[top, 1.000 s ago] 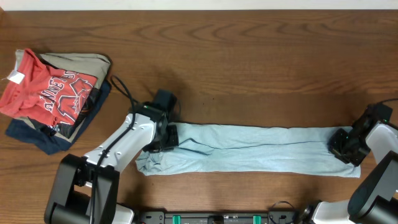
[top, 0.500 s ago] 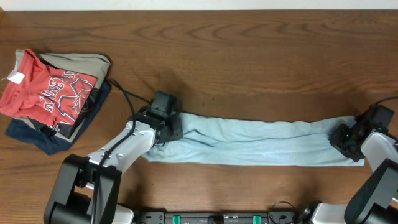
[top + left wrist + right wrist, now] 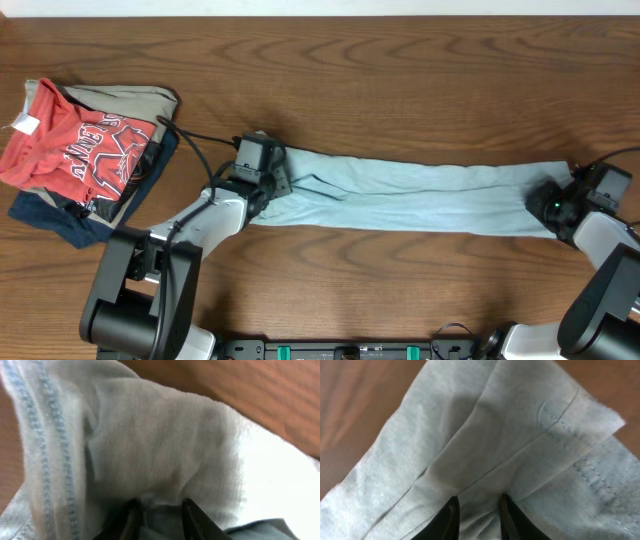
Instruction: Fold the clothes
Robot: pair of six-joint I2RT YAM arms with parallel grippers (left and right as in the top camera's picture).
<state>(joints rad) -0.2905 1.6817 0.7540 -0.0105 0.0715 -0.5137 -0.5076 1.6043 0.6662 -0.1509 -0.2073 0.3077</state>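
Since one second ago the T-shirt (image 3: 420, 195) has moved away from the near edge of the table (image 3: 400, 70), toward the far side, and both grippers have gone with it. It is pale blue and plain, folded into a long narrow band. It lies flat across the middle of the table from left to right, with its right end a little nearer than its left end. It looks pulled rather straight, with a few long creases along it.

The left gripper (image 3: 268, 178) sits on the left end of the band. In the left wrist view its two dark fingers (image 3: 196, 519) stand close together, with cloth pinched in the narrow gap between them. A stitched hem runs down the left side of that view. The right gripper (image 3: 550, 200) is at the right end of the band. In the right wrist view its fingers (image 3: 448, 519) are also close, and the folds of the cloth run together into the gap, so this gripper too is clamped on the T-shirt.

At the far left of the table, well apart from the T-shirt, is a pile of other clothes: a red shirt (image 3: 85, 150) with white lettering on top, a khaki garment (image 3: 130, 100) behind it and a navy garment (image 3: 60, 222) underneath. A black cable (image 3: 195, 145) runs from beside the pile to the left arm.
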